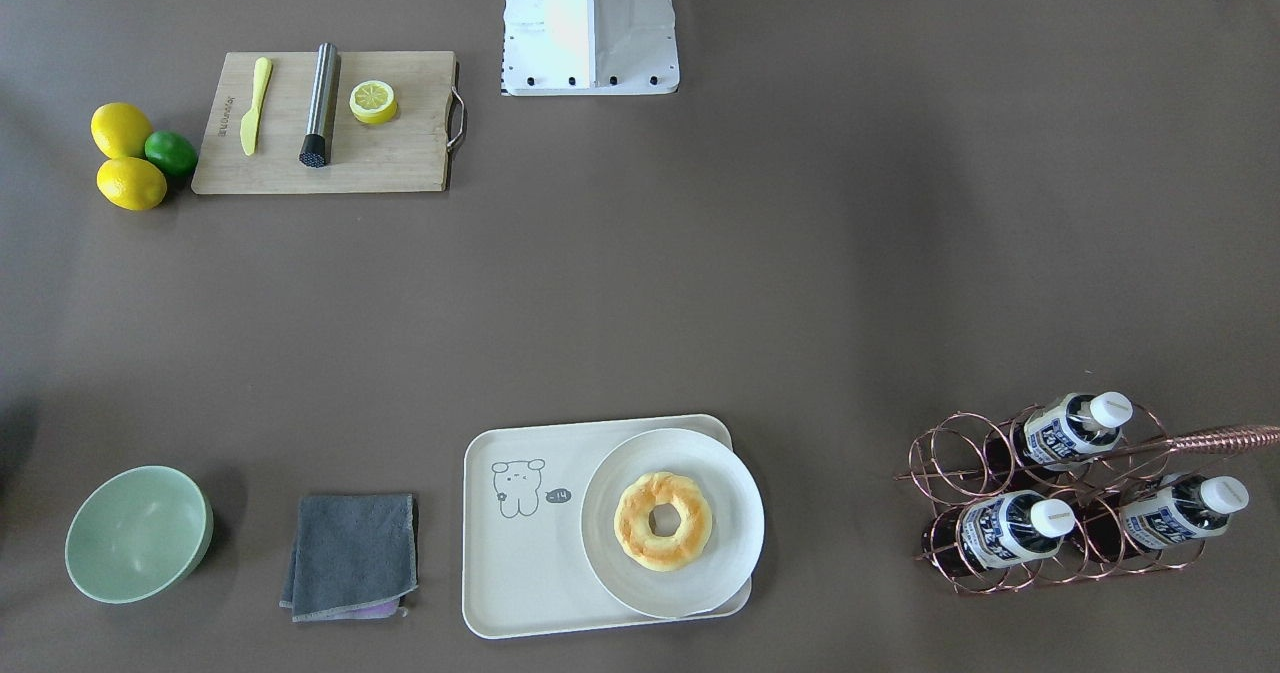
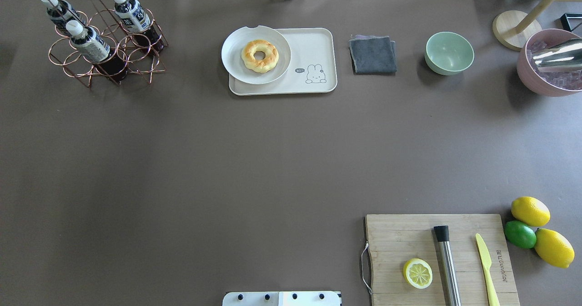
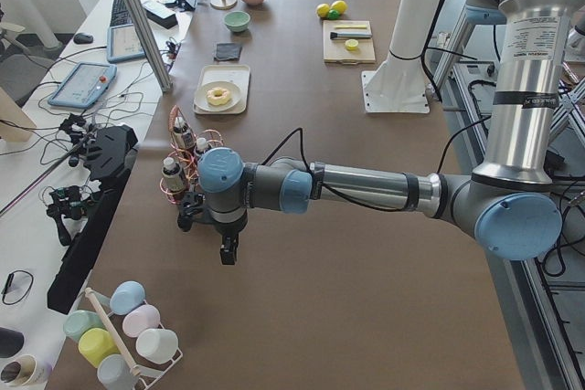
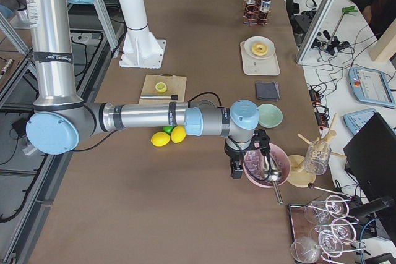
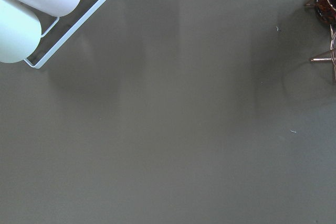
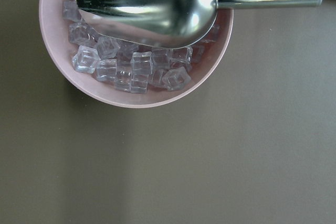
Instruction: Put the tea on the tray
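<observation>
Three alike tea bottles [image 1: 1010,528] [image 2: 88,40] with white caps and blue-and-white labels stand upright in a copper wire rack [image 1: 960,473] [image 2: 77,65]. The cream tray [image 1: 520,573] [image 2: 313,42] with the cartoon drawing carries a round white plate [image 1: 735,563] with a ring-shaped bun. My left gripper [image 3: 226,248] hangs above bare table just beside the rack, seen only in the exterior left view; I cannot tell its state. My right gripper [image 4: 235,168] hovers beside a pink ice bowl [image 4: 266,165], seen only in the exterior right view, state unclear.
A grey cloth [image 2: 373,55] and a green bowl [image 2: 449,52] sit beside the tray. A wooden board [image 2: 436,256] holds a half lemon, a steel muddler and a yellow knife, with lemons and a lime [image 2: 520,234] next to it. The pink bowl [image 6: 131,87] holds ice and a scoop.
</observation>
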### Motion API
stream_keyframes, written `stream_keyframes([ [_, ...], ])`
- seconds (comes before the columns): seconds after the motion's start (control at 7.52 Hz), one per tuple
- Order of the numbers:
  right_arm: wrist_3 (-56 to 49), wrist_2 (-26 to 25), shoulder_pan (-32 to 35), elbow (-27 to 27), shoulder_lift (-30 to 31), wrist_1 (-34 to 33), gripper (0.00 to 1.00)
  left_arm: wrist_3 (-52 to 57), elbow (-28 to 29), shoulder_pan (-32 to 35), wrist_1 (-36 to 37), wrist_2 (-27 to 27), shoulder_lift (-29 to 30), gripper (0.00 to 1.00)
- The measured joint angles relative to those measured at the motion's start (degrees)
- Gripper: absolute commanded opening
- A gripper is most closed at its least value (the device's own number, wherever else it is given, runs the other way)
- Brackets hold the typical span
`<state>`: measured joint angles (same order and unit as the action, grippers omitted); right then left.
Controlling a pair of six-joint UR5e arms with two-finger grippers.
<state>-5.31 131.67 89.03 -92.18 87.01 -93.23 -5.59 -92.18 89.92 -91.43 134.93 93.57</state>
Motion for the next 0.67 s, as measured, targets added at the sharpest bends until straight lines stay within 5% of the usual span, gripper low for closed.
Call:
stream_keyframes([
  [0.67,-0.5,0.0,-0.3,0.9,0.1,0.4,1.0,0.1,-1.2,0.4,-0.1,-2.2,-0.1,0.98],
])
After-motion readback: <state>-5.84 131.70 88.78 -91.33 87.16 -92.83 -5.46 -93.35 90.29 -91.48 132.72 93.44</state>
